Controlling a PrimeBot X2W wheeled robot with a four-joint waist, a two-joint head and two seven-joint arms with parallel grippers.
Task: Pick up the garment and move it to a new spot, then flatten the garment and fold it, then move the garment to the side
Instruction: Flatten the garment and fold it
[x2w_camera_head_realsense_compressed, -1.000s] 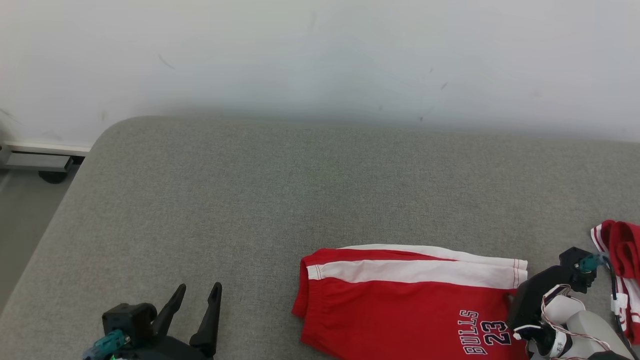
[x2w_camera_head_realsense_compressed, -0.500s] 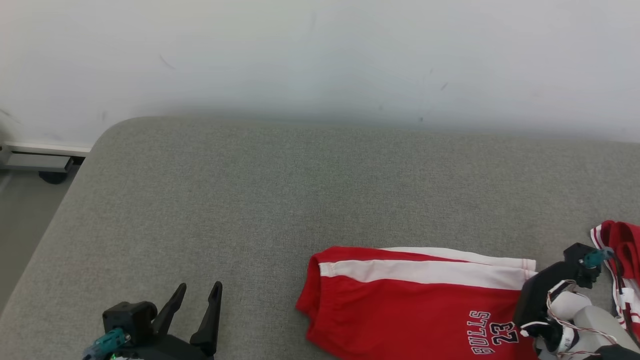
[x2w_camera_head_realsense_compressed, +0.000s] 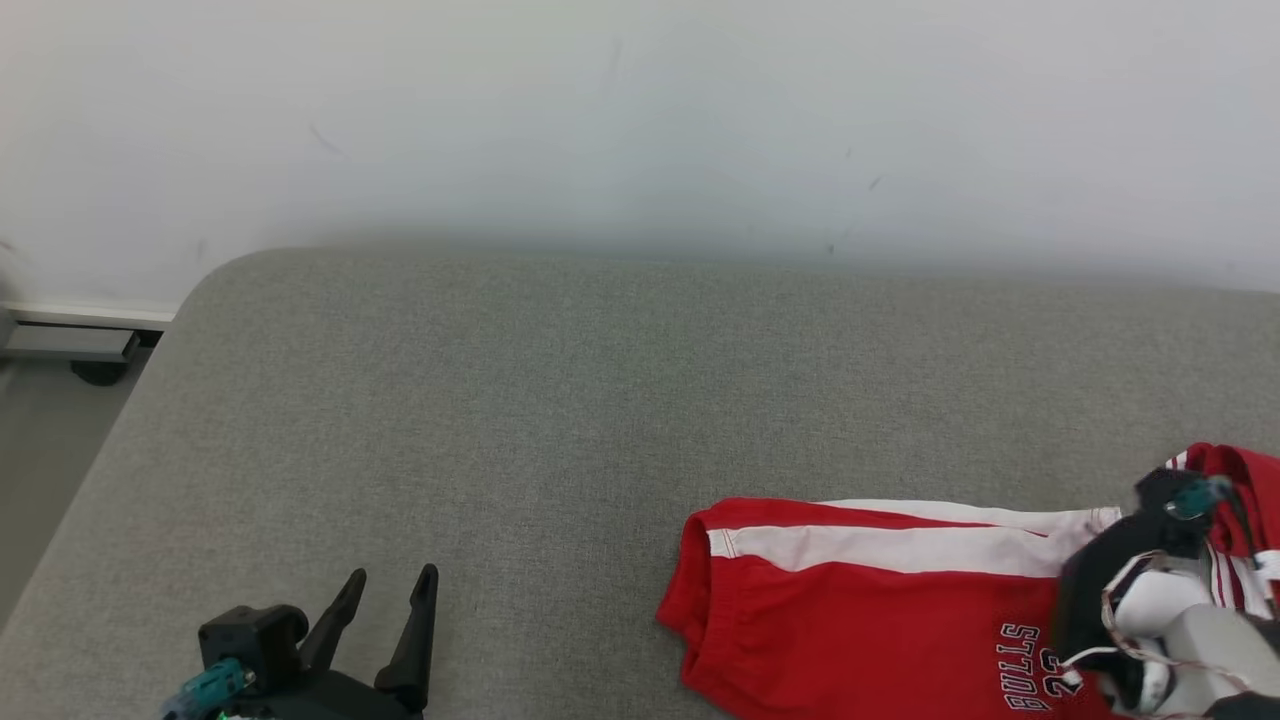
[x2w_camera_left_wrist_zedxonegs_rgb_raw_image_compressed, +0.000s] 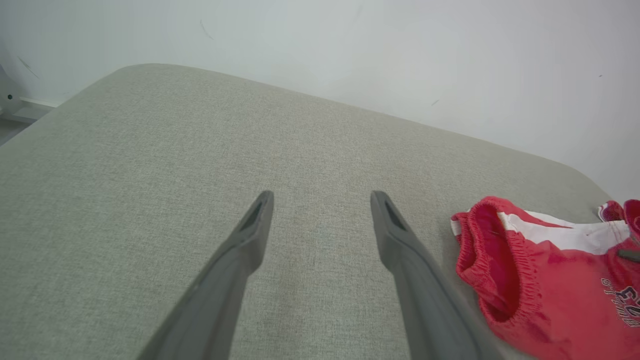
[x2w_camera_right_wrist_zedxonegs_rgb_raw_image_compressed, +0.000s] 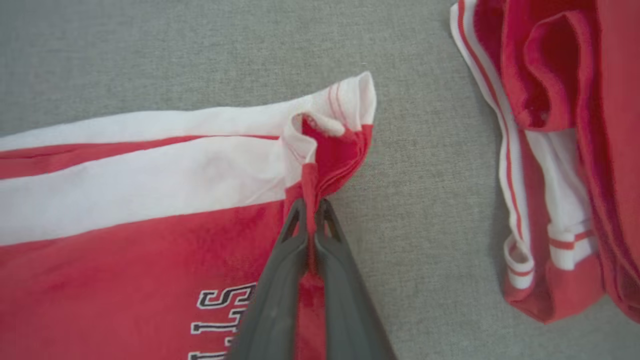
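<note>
Pinching a fold of red cloth, the right end effector (x2w_camera_right_wrist_zedxonegs_rgb_raw_image_compressed: 312, 205) sits at the 4 o'clock corner of the head view. Its two dark fingers are pressed together on the leg hem of the red shorts (x2w_camera_head_realsense_compressed: 870, 620); a second ago those fingers stood apart. In the right wrist view the hem bunches into a small peak just beyond the fingertips, where the white side stripe meets the red. At 7 o'clock in the head view the left end effector (x2w_camera_head_realsense_compressed: 395, 572) hovers low over the grey padded surface (x2w_camera_head_realsense_compressed: 500, 400). Its fingers are spread wide with nothing between them, as they were a second ago.

The shorts lie flat between 4 and 5 o'clock, waistband toward 9 o'clock and white stripe along the far edge. They have slid toward 3 o'clock: the waistband now lies farther from the left end effector, and more of the printed number is hidden behind the right arm. At 3 o'clock of the pinched corner lies a second red-and-white garment (x2w_camera_head_realsense_compressed: 1235, 480), crumpled, near but not touching; the gap between the two has narrowed. Farther off, the padded surface runs to the white wall (x2w_camera_head_realsense_compressed: 640, 120) at 12 o'clock. The head camera has shifted slightly, so the surface's far edge sits a little lower in the picture.
</note>
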